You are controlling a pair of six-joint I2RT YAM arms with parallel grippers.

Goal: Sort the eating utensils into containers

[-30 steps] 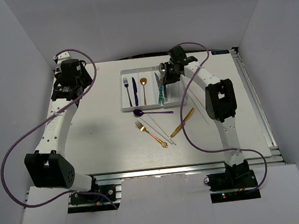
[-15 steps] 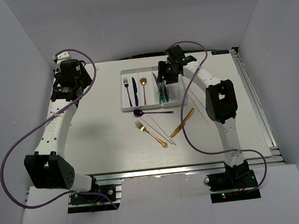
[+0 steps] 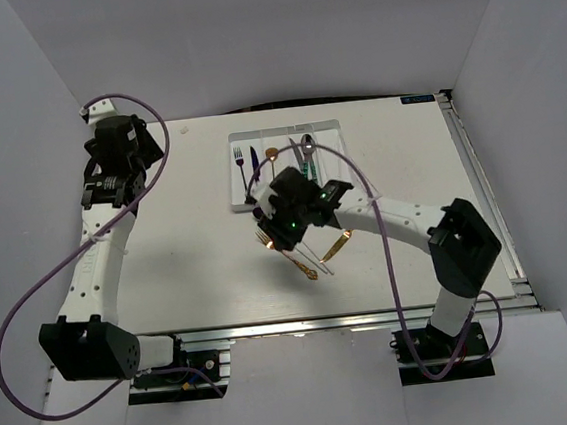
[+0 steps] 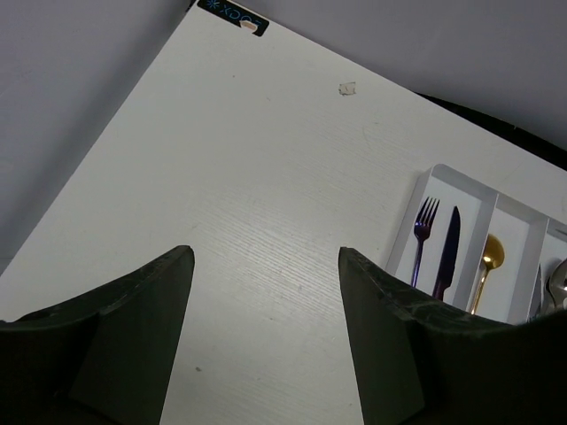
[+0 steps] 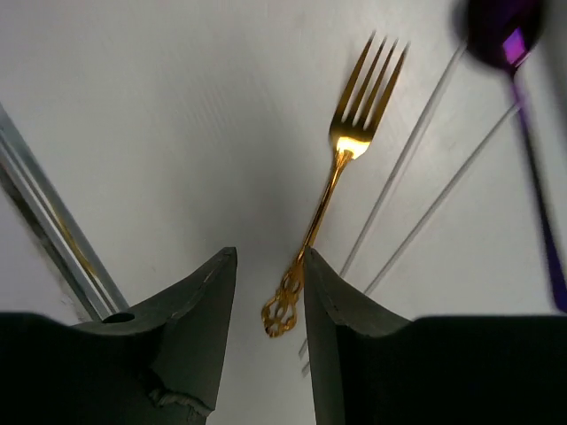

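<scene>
The white tray [image 3: 232, 173] at the back holds a purple fork [image 3: 239, 160], a purple knife [image 3: 255, 163], a gold spoon [image 3: 272, 156] and teal-handled utensils [image 3: 306, 162]. A gold fork [image 3: 296, 258], a gold knife [image 3: 338, 244] and white chopsticks [image 3: 314, 245] lie on the table in front of it. My right gripper [image 3: 284, 235] is open, low over the gold fork [image 5: 342, 159]; the fork's ornate handle end lies between the jaws [image 5: 270, 266]. A purple spoon [image 5: 501, 34] lies beyond. My left gripper [image 3: 108, 187] is open and empty at the far left.
The left wrist view shows bare table between the open jaws [image 4: 266, 257], with the tray [image 4: 436, 177] to their right. The table's metal front rail [image 5: 53, 232] runs on the near side of my right gripper. White walls enclose the table.
My right arm swung from over the tray's right compartments down to the gold fork in front of the tray. My left arm shifted slightly left.
</scene>
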